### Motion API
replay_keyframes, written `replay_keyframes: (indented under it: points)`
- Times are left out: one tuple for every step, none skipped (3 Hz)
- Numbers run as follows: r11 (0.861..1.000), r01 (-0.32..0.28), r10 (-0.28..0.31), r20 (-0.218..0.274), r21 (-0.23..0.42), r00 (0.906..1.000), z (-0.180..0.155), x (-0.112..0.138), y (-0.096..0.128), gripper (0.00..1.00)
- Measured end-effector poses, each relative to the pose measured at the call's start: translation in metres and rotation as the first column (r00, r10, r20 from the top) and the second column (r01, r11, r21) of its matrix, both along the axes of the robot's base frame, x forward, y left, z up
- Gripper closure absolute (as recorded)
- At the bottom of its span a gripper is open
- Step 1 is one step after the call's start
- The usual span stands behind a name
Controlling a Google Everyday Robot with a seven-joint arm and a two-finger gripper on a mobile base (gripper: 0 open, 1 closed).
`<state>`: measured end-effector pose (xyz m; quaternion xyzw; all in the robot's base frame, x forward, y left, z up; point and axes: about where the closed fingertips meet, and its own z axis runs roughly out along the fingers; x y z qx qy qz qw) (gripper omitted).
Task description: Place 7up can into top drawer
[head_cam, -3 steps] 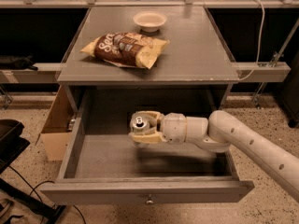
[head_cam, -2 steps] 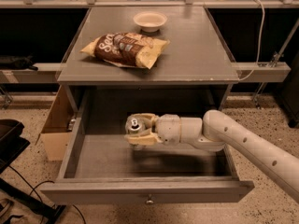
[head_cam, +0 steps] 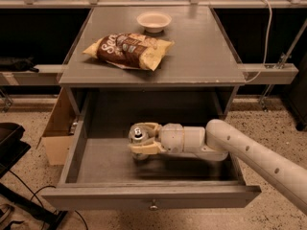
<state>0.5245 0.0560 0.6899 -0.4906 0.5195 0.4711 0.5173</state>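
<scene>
Open top drawer [head_cam: 144, 197] across the lower half of the frame, its round knob [head_cam: 153, 205] at bottom centre; the white arm [head_cam: 259, 153] enters from the lower right and reaches left into the drawer; the gripper [head_cam: 137, 138], left of centre inside the drawer, has its tan fingers [head_cam: 147, 149] clamped on either side of the 7up can [head_cam: 138, 133], which stands upright with its silver top showing; whether the can touches the drawer floor cannot be told; chip bag [head_cam: 127, 50] and white bowl [head_cam: 153, 21] lie on the tabletop [head_cam: 206, 51] above; cardboard box [head_cam: 56, 131] at left, beside the drawer.
</scene>
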Motion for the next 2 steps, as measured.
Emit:
replay_keyframes:
  points:
    - [1.000, 0.000, 0.000, 0.000, 0.000, 1.0000, 0.0000, 0.0000, 0.0000, 0.75]
    - [1.000, 0.000, 0.000, 0.000, 0.000, 1.0000, 0.0000, 0.0000, 0.0000, 0.52]
